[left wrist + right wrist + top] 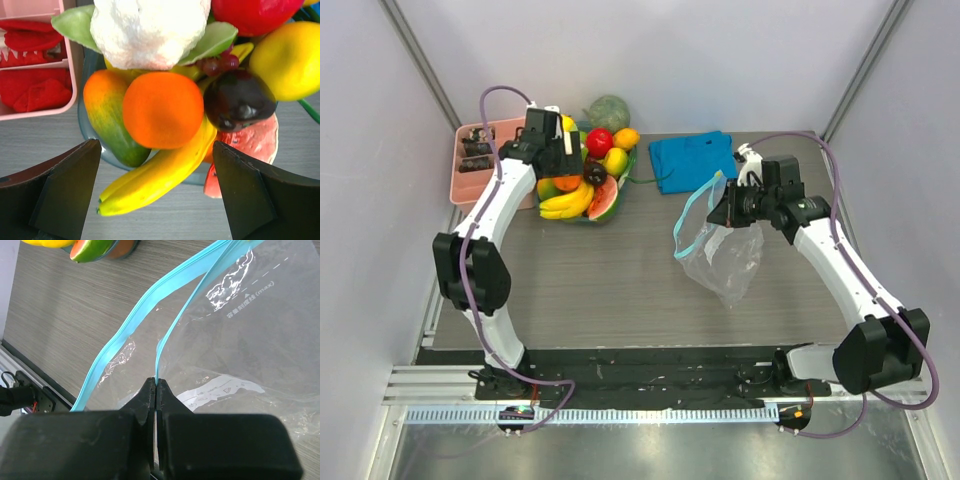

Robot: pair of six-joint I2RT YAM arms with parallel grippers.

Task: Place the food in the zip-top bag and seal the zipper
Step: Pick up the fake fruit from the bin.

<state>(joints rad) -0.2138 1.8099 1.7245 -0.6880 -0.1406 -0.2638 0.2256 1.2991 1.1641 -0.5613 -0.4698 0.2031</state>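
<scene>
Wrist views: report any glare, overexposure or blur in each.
Left wrist view: the white cauliflower is nearly washed out, while the orange is sharp. Right wrist view: white glare patches sit on the zip-top bag near its printed line; the right gripper is dark and featureless, shut on the zipper.

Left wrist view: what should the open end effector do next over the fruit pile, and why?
Probably lower the left end effector and close on the orange: it lies exposed, centred between the open jaws, and the right end effector pinches one lip of the zip-top bag, mouth open.
</scene>
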